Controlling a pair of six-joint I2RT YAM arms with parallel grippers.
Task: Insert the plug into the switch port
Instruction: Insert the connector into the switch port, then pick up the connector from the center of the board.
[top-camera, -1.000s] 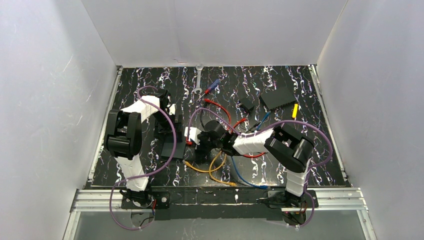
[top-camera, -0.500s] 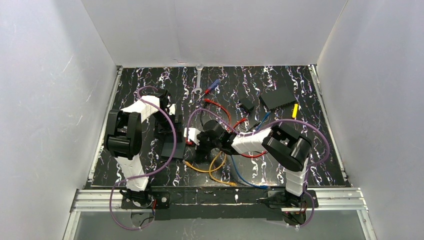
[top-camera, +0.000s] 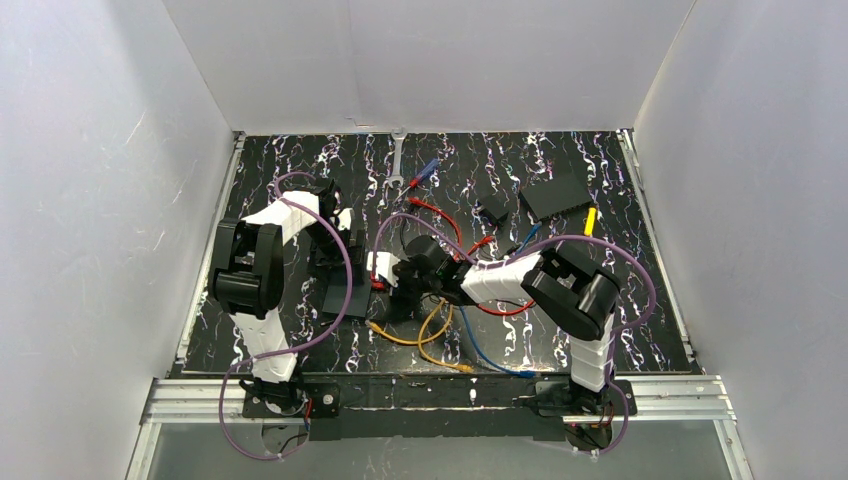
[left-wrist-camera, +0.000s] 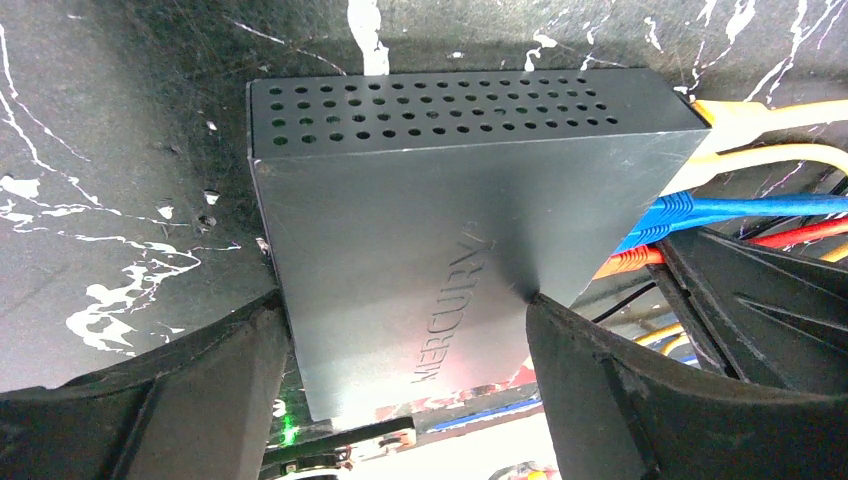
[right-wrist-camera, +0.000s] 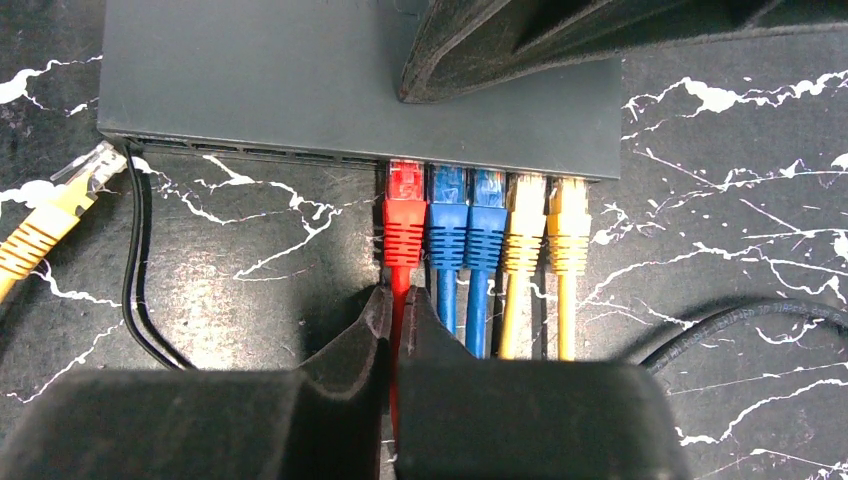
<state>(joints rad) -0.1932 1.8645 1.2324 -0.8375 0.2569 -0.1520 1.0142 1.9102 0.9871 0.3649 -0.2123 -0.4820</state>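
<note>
Jaws just snapped shut: the right gripper (right-wrist-camera: 397, 300) pinches the red cable (right-wrist-camera: 400, 275) behind the red plug (right-wrist-camera: 404, 215), at the switch (right-wrist-camera: 250, 70) ports beside 2 blue plugs (right-wrist-camera: 447, 215). Spread wide, the left gripper (left-wrist-camera: 400, 310) holds the switch down, one finger on its lid. Push straight in, no twisting.

Top external: fixed high at the near edge, looking down and forward over the whole table (top-camera: 300, 160).
Left wrist: close above the switch (left-wrist-camera: 420, 250), facing its lid and vented side.
Right wrist: close, looking down onto the switch's port edge.
Shared: the switch, in all views.
</note>
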